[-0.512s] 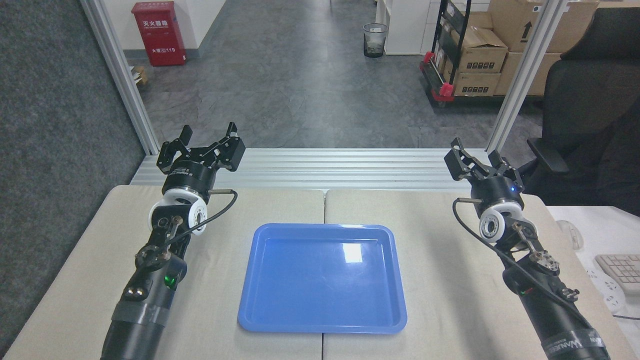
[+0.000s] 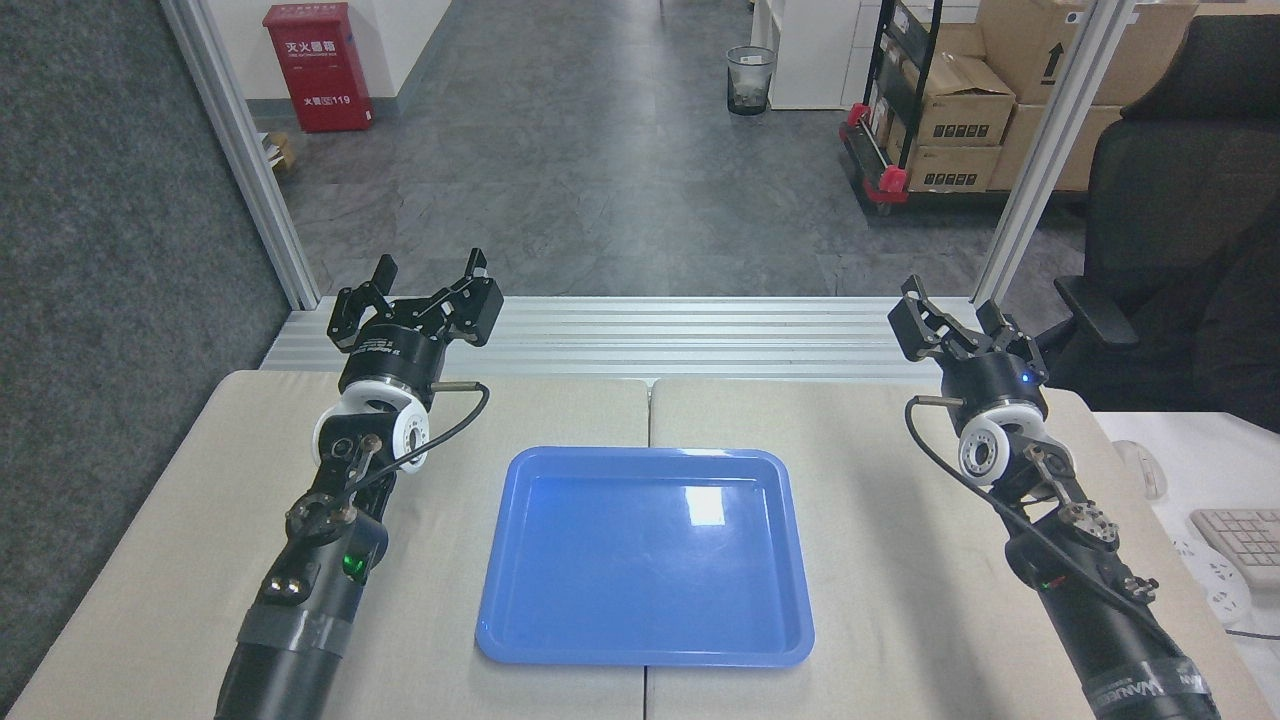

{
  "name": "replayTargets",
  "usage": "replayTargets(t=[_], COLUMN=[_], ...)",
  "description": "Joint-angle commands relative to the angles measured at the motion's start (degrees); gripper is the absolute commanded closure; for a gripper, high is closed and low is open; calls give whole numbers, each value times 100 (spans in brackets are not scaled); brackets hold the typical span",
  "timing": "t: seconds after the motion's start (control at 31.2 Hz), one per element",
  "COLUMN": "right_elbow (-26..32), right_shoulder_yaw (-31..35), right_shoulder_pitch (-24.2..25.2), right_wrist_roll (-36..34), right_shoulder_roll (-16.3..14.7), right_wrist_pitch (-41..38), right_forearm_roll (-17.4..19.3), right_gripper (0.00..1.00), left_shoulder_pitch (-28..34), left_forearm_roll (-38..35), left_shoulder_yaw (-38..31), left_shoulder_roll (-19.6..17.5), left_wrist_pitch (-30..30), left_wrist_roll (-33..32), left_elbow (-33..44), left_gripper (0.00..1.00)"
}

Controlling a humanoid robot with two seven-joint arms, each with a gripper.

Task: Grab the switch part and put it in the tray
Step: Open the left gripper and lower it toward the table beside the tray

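The blue tray (image 2: 645,655) lies in the middle of the beige table, and nothing lies in it. No switch part shows anywhere in the head view. My left gripper (image 2: 425,285) hovers above the table's far left edge, well left of the tray, open with nothing between its fingers. Over the far right edge, my right gripper (image 2: 955,318) is also open and holds nothing.
The beige table (image 2: 880,560) is split by a seam down its middle. A ribbed metal ledge (image 2: 680,335) runs along its far edge, flanked by aluminium posts. A black office chair (image 2: 1180,230) and a white desk with a keyboard (image 2: 1245,545) stand at the right.
My left arm has shifted a little to the right, carrying its open gripper along. The right arm and the tray have stayed still.
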State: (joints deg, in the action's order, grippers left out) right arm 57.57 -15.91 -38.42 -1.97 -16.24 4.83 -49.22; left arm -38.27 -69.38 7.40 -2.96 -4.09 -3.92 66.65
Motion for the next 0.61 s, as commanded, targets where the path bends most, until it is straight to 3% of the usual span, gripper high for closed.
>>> replayTargets(t=[0.0,0.58], right_elbow=[0,0], right_shoulder_yaw=[0,0], right_shoulder_pitch=[1,1], right_wrist_roll=[3,3], right_shoulder_roll=[-2,-11], right_wrist_pitch=[0,0], right_forearm_roll=[0,0], right_gripper=[1,1], left_shoulder_pitch=[91,232], left_forearm_roll=[-14,-568], left_shoulder_yaw=[95,104], left_shoulder_roll=[67,-91], left_wrist_pitch=[-91,-100], left_wrist_roll=[58,172], left_elbow=[6,-100], left_gripper=[0,0])
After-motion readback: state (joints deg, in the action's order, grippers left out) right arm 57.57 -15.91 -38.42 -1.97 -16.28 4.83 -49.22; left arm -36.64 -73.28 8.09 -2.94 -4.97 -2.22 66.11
